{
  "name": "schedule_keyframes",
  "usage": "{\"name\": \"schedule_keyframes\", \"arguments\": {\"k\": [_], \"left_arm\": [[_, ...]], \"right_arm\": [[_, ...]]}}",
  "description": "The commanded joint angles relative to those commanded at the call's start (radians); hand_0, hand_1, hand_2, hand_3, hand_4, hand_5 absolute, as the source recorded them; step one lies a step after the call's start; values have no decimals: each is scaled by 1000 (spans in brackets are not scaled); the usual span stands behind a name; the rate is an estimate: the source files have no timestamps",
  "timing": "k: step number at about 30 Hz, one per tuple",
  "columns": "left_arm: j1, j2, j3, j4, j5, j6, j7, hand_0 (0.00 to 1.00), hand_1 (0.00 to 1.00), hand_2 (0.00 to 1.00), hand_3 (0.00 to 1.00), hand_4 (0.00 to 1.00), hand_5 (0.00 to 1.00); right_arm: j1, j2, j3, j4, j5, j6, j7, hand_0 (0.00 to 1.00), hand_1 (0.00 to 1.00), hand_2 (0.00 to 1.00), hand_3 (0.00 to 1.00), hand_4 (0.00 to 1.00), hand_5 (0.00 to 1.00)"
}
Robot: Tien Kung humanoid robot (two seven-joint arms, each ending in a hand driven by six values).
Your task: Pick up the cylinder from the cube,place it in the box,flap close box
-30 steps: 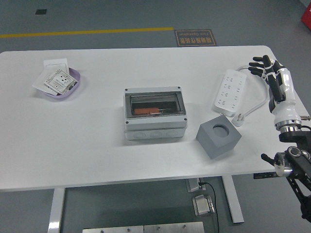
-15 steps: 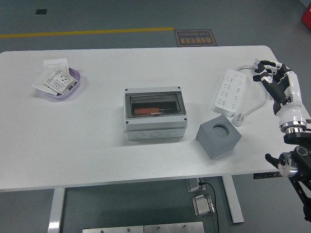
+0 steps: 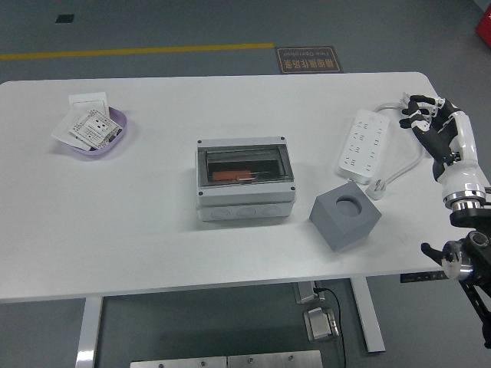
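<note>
— One hand [image 3: 434, 126] is seen, the right one, held above the right end of the tabletop [image 3: 115, 222]. How are its fingers described?

— Loosely curled, with the fingertips pointing toward the far left; nothing is gripped between them. The left hand is not shown.

— What is found closest to that hand?

— A white power strip [image 3: 361, 145] is laid just to its left, with its cable [image 3: 403, 170] looped back near the fingertips. The two are not seen to touch.

— And the cube?

— The grey cube [image 3: 345, 217] is placed nearer the front edge than the hand and further left, just past the near end of the power strip. A round hollow is seen in its top face, and nothing is seated in it.

— Where is the cylinder located, then?

— An orange-red cylinder [image 3: 229, 175] is seen lying on its side inside the grey box [image 3: 245, 181], well to the left of the hand, beyond the cube. It is viewed through the box's clear flap, which is lowered over it. Whether the flap is latched cannot be told.

— Is anything else noted?

— Far across the tabletop from the hand, at the left end, a shallow purple dish [image 3: 110, 136] is set, with white cards [image 3: 88, 126] piled in it and over its rim.
</note>
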Motion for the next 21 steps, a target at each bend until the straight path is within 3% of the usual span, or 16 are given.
{"name": "schedule_keyframes", "arguments": {"k": [1, 6, 7, 12, 13, 18, 19, 21], "left_arm": [[0, 1, -2, 0, 1, 1, 0, 680, 724, 654, 695, 615, 95], [0, 3, -14, 0, 9, 2, 1, 681, 722, 657, 699, 622, 101], [0, 3, -16, 0, 11, 3, 1, 681, 722, 657, 699, 622, 101], [-2, 5, -31, 0, 22, 3, 2, 681, 722, 657, 699, 622, 101], [-3, 5, -33, 0, 24, 3, 3, 681, 722, 655, 700, 618, 102], [-8, 9, -21, 0, 8, 1, 0, 681, 722, 655, 700, 618, 102], [-9, 11, -14, 0, -1, 1, -2, 683, 722, 657, 700, 623, 108], [-10, 14, -12, 0, -6, 1, -4, 683, 722, 657, 700, 623, 108]], "right_arm": [[-2, -2, 3, 3, -6, 3, -6, 524, 477, 528, 545, 665, 293], [-10, -9, 16, 10, -38, 22, -41, 524, 477, 528, 545, 665, 293], [-11, -10, 18, 11, -44, 25, -46, 620, 582, 611, 557, 669, 272], [-12, -12, 21, 13, -57, 30, -60, 620, 582, 611, 557, 669, 272], [-12, -12, 21, 12, -58, 31, -61, 761, 685, 713, 692, 878, 362], [-13, -9, 25, 10, -61, 32, -64, 761, 685, 713, 692, 878, 362], [-13, -8, 26, 9, -61, 32, -64, 795, 710, 741, 729, 952, 446], [-13, -7, 27, 8, -60, 32, -64, 795, 710, 741, 729, 952, 446]]}}
